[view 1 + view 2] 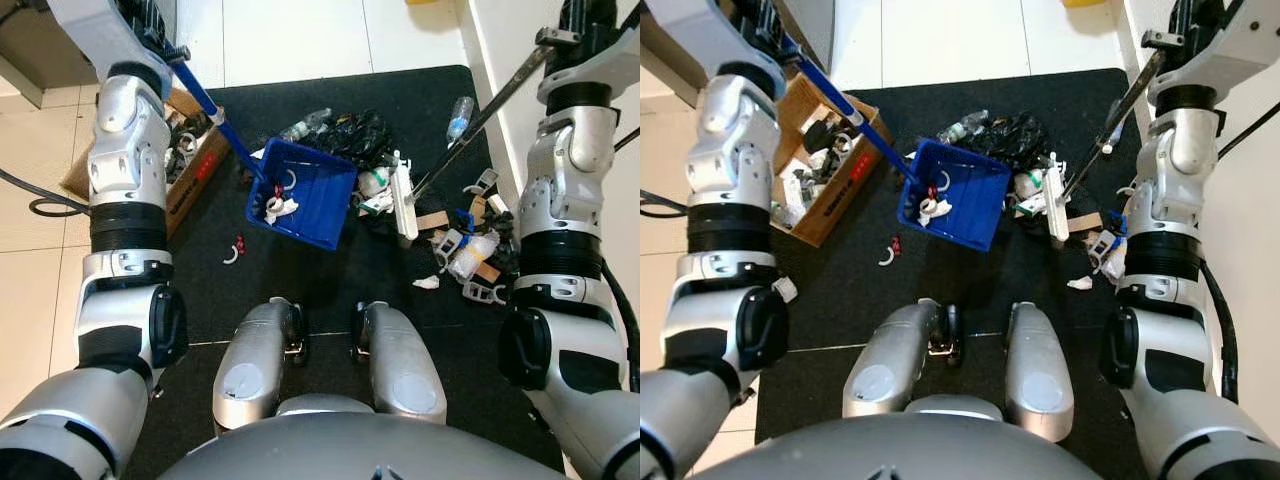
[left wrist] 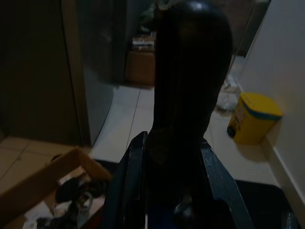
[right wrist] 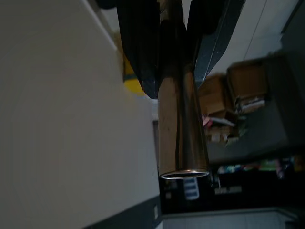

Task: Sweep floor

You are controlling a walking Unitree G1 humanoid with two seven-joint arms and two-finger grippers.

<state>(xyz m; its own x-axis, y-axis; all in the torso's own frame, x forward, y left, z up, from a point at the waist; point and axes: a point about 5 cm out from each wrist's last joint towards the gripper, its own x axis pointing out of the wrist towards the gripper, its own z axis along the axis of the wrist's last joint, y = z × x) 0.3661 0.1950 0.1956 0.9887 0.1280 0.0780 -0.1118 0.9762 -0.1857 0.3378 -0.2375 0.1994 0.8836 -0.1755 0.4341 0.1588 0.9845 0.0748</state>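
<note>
**Sweeping partly done, litter still beside the dustpan**

Left of the blue dustpan (image 1: 302, 195), the left gripper (image 2: 167, 157) is clamped on its blue handle. The dustpan sits on the black mat (image 1: 330, 290), holding a few white scraps. Right of it, the broom head (image 1: 404, 203) meets a litter pile (image 1: 470, 245). The right gripper (image 3: 178, 52) clamps the metal broom pole (image 3: 181, 129). Most litter remains.

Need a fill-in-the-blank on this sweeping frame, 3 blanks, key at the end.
1. The left hand holds the handle of the ____ dustpan.
2. The broom head lies to the dustpan's ____.
3. The litter lies on a ____ mat.
4. The cardboard box sits on the robot's ____ side.

Missing: blue; right; black; left
</note>
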